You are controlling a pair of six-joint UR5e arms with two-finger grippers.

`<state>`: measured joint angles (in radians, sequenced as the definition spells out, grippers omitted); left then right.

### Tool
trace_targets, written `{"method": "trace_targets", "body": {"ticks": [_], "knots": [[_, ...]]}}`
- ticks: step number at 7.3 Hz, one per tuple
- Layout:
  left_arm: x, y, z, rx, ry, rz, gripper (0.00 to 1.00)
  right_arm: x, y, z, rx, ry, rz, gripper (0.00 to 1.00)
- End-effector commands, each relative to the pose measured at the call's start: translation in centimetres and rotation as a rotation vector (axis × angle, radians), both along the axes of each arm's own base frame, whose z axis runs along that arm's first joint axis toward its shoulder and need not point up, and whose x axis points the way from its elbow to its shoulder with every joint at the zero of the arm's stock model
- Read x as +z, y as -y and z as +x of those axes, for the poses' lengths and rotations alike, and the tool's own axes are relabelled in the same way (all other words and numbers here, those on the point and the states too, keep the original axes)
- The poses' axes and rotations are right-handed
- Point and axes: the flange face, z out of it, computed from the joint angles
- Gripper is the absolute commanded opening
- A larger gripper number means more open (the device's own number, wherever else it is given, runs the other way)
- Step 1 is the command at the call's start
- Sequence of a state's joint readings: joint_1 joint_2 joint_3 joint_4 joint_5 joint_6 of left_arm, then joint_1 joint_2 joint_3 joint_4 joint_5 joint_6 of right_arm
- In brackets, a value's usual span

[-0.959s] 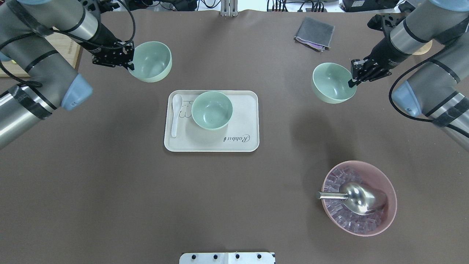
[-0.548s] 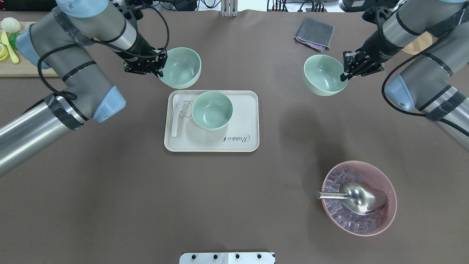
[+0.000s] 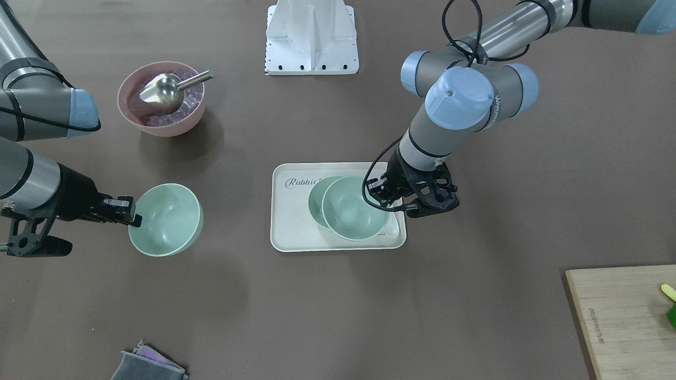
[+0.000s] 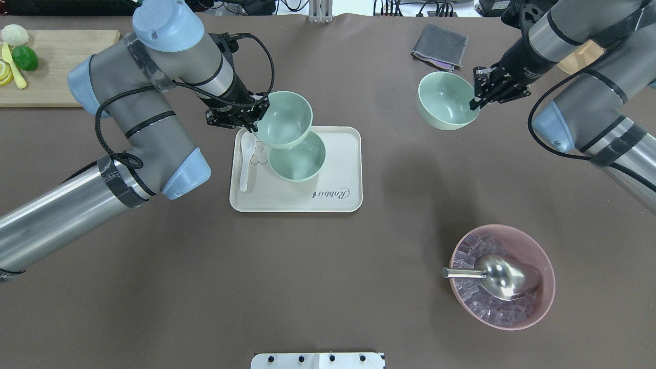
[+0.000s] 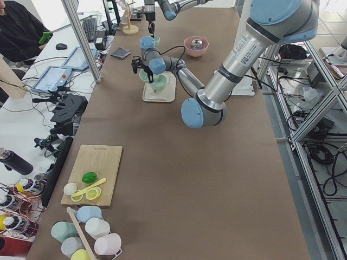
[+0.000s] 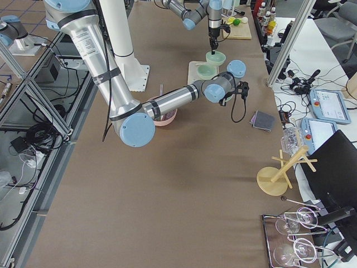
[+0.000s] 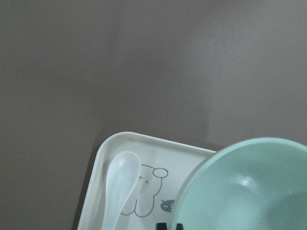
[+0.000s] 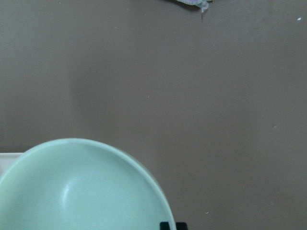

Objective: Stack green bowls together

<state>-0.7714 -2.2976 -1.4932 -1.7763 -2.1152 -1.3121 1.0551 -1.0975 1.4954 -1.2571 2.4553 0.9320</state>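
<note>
On the table [image 4: 328,287], the left gripper [image 4: 252,122], clamped on a green bowl [image 4: 285,119], has carried it from upper left over the centre bowl [image 4: 301,163] on the tray [image 4: 287,201], ready to nest, while the right gripper [image 4: 474,98] grips the third bowl [image 4: 445,100] upper right.

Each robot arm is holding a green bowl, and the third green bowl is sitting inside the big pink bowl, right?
Not quite. The third green bowl sits on the white tray, not inside the pink bowl, which holds a metal scoop. The overhead view shows it. The rest is right: the left gripper grips one green bowl, the right gripper the other green bowl.
</note>
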Motion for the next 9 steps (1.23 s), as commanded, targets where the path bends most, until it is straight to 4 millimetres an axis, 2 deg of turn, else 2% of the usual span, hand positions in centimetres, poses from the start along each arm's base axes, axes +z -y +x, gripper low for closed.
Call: {"method": "trace_targets", "body": {"ticks": [1, 2, 4, 5, 9], "knots": [[-0.1, -1.2, 1.5, 0.021, 0.006, -0.003, 0.0, -0.4, 0.0, -0.4, 0.007, -0.002, -0.004, 0.0], [0.1, -1.3, 1.7, 0.022, 0.01, -0.001, 0.0, -0.6, 0.1, -0.4, 0.01, -0.002, 0.0, 0.0], [0.1, -3.3, 4.2, 0.031, 0.021, -0.007, 0.0, -0.8, 0.1, -0.7, 0.011, -0.004, 0.008, 0.0], [-0.1, -3.8, 4.9, 0.037, 0.022, -0.005, 0.0, -0.8, 0.0, -1.0, 0.012, -0.01, 0.013, 0.0], [0.4, -3.8, 4.9, 0.038, 0.027, -0.008, 0.0, -0.9, -0.2, -1.4, 0.006, -0.008, 0.015, 0.0]]}}
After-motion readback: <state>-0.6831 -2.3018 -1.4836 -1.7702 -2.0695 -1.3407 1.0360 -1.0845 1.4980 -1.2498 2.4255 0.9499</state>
